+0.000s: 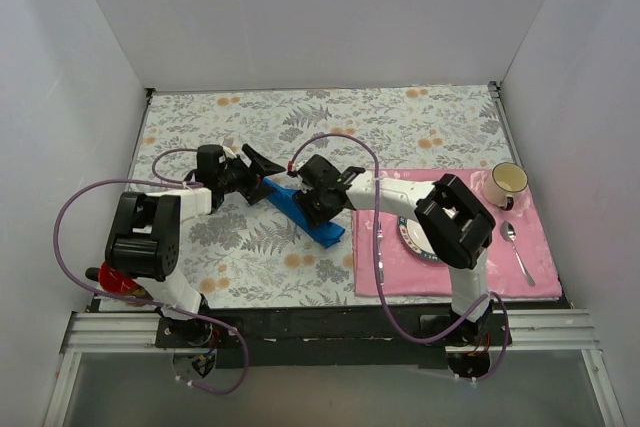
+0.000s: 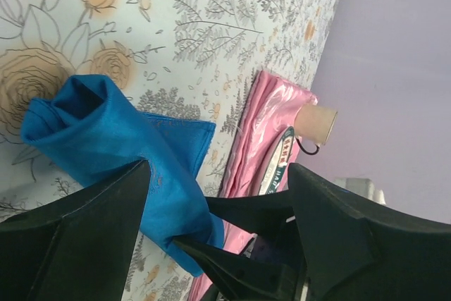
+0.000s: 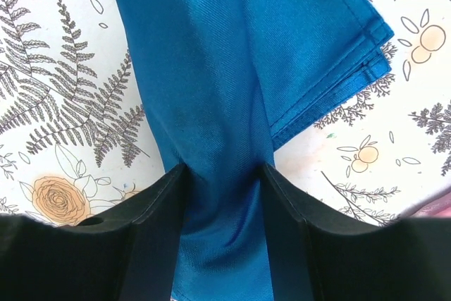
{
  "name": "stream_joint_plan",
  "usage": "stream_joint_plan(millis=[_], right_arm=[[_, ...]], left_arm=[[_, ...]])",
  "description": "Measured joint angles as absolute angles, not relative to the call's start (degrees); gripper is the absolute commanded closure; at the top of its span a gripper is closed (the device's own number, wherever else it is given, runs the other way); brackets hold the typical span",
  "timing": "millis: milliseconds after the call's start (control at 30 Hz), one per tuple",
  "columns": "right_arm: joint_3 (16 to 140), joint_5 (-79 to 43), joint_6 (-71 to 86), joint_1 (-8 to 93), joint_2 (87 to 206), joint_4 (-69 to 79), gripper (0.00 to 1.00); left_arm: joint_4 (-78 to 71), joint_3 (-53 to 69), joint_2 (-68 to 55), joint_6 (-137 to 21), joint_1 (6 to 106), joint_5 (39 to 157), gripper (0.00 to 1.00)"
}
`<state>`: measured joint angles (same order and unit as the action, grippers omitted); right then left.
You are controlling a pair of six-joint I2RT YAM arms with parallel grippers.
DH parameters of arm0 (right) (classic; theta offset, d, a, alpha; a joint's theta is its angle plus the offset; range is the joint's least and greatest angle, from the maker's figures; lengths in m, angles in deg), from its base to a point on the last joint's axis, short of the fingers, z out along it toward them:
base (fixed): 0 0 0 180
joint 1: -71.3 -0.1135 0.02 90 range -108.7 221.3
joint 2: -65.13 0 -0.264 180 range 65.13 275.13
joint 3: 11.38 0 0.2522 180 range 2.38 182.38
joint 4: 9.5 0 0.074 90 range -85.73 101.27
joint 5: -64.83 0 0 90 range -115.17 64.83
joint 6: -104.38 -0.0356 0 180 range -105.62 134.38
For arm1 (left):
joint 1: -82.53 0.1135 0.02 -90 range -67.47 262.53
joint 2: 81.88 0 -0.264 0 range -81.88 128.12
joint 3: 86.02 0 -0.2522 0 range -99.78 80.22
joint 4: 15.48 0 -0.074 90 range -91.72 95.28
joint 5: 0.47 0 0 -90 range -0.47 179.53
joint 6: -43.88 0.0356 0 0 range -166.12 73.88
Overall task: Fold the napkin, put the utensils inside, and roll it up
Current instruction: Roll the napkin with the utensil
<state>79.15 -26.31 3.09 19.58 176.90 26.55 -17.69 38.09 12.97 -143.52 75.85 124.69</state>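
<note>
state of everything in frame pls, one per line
napkin: loosely rolled, one flap sticking out, lying on the table
right gripper: jaws half open around napkin
left gripper: jaws open, at the roll's end
cup: upright on the mat
spoon: flat on the mat
plate: flat on the mat, partly hidden

Napkin (image 1: 318, 228) on table (image 1: 400, 127), left of placemat (image 1: 405, 279)
</note>
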Motion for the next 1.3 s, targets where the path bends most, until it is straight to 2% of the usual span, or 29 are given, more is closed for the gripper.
stream_joint_plan(millis=[67, 133, 167, 267, 367, 533, 800, 1033, 1133, 1300], right_arm=[[79.15, -26.64, 3.33, 19.56, 176.9, 26.55, 0.43], [79.2, -26.93, 3.77, 19.45, 176.9, 26.61, 0.34], [79.24, -27.21, 4.18, 19.36, 176.9, 26.72, 0.25], [80.62, -30.23, 6.13, 18.31, 176.9, 28.32, 0.16], [83.72, -34.69, 8.82, 15.49, 176.92, 29.91, 0.12], [91.02, -41.94, 11.24, 9.94, 178.34, 30.2, 0.11], [96.66, -53.26, 11.77, 7.06, 187.04, 28.8, 0.2], [94.78, -60.02, 11.22, 6.64, 189.01, 27.23, 0.27], [93.14, -61.48, 10.43, 6.49, 188.81, 25.04, 0.46], [90.43, -62.62, 8.69, 6.29, 188.48, 21.17, 0.64]], left_arm=[[-18.02, 37.89, 14.44, -143.5, 75.85, 124.51, 0.21], [-18.06, 37.44, 15.88, -143.48, 75.81, 124.47, 0.22], [-18.04, 36.95, 16.56, -143.5, 75.81, 124.58, 0.22], [-17.62, 35.23, 17.54, -143.46, 75.72, 124.69, 0.21], [-14.08, 33.55, 17.32, -143.67, 75.55, 123.2, 0.16], [1.22, 27.27, 14.55, -146.98, 75.28, 114.42, 0.16], [17.02, 23.32, 5.43, -152.57, 75.3, 99.44, 0.15], [24.56, 22.66, 5.13, -154.56, 76.16, 93.48, 0.15], [25.76, 22.66, 5.13, -154.8, 76.49, 92.62, 0.14], [26.62, 22.66, 5.13, -154.73, 76.97, 91.9, 0.14]])
